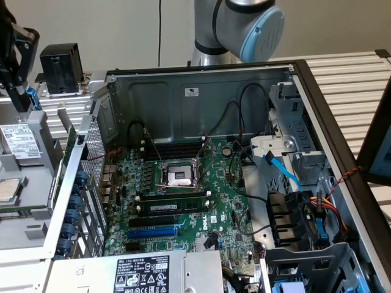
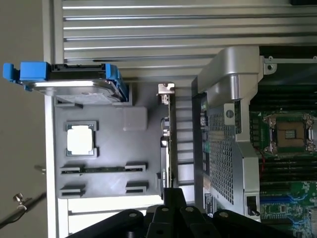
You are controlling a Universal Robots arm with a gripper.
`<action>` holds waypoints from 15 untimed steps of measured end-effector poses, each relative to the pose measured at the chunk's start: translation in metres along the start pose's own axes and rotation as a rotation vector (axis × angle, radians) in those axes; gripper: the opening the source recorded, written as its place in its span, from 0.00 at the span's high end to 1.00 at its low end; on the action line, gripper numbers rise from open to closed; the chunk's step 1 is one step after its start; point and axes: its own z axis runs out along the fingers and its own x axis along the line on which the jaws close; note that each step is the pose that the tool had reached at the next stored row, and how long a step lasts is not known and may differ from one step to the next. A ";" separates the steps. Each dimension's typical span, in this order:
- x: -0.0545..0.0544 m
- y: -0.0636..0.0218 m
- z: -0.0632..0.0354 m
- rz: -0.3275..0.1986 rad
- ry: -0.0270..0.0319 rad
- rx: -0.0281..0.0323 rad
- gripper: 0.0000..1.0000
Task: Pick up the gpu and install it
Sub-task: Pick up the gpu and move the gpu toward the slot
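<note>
The gpu (image 2: 171, 134) stands on edge in the grey parts tray (image 2: 143, 148), seen as a thin green card with its silver bracket (image 2: 166, 89) at one end. In the exterior view the gpu (image 1: 68, 160) stands between the tray (image 1: 24, 232) and the case's perforated rear wall. My gripper (image 2: 173, 196) hangs above the tray, shut with nothing held, its black fingertips just short of the card's near end. In the exterior view my gripper (image 1: 18, 85) is at the far left, high over the tray. The green motherboard (image 1: 183, 207) lies in the open case.
The tray also holds a hard drive (image 2: 74, 82) in a blue bracket, a CPU (image 2: 80, 139) and a memory stick (image 2: 104, 168). A black block (image 1: 61, 67) stands behind the tray. On the board are a blue slot (image 1: 153, 232), a CPU socket (image 1: 181, 177) and loose cables (image 1: 305, 207).
</note>
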 end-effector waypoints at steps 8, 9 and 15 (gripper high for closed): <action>0.007 -0.0015 0.0119 0.001 -0.0014 -0.0104 0.64; 0.008 -0.0016 0.0136 0.001 -0.0013 -0.0104 0.64; 0.008 -0.0022 0.0236 0.003 -0.0014 -0.0190 0.58</action>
